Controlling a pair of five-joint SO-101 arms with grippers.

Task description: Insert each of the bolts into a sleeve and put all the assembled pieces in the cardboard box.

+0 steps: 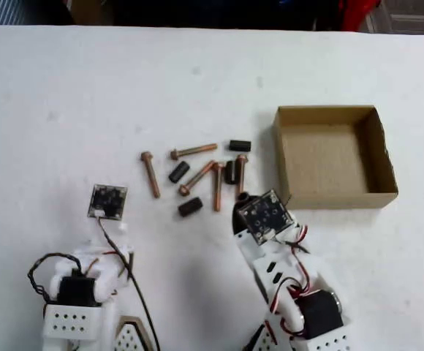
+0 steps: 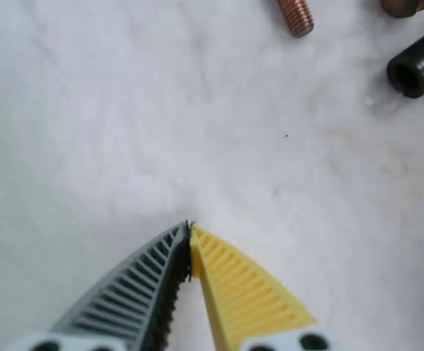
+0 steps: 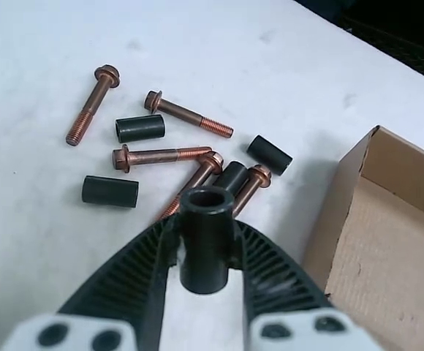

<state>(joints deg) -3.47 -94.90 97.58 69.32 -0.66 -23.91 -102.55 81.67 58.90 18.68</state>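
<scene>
Several copper bolts (image 1: pixel 197 178) and several loose black sleeves (image 1: pixel 190 207) lie scattered on the white table, left of the open cardboard box (image 1: pixel 340 197). My right gripper (image 3: pixel 206 223) is shut on another black sleeve (image 3: pixel 206 241), held upright with its bore showing, just on the near side of the pile and beside the box (image 3: pixel 387 248). In the high view this held sleeve (image 1: pixel 243 199) sits at the tip of the right arm. My left gripper (image 2: pixel 190 232) is shut on nothing, low over bare table short of a bolt's threaded end (image 2: pixel 297 16) and a sleeve (image 2: pixel 417 69).
The box interior holds nothing. Open white table stretches behind and to the left of the parts. Both arm bases and their loose cables (image 1: pixel 135 285) stand along the near edge.
</scene>
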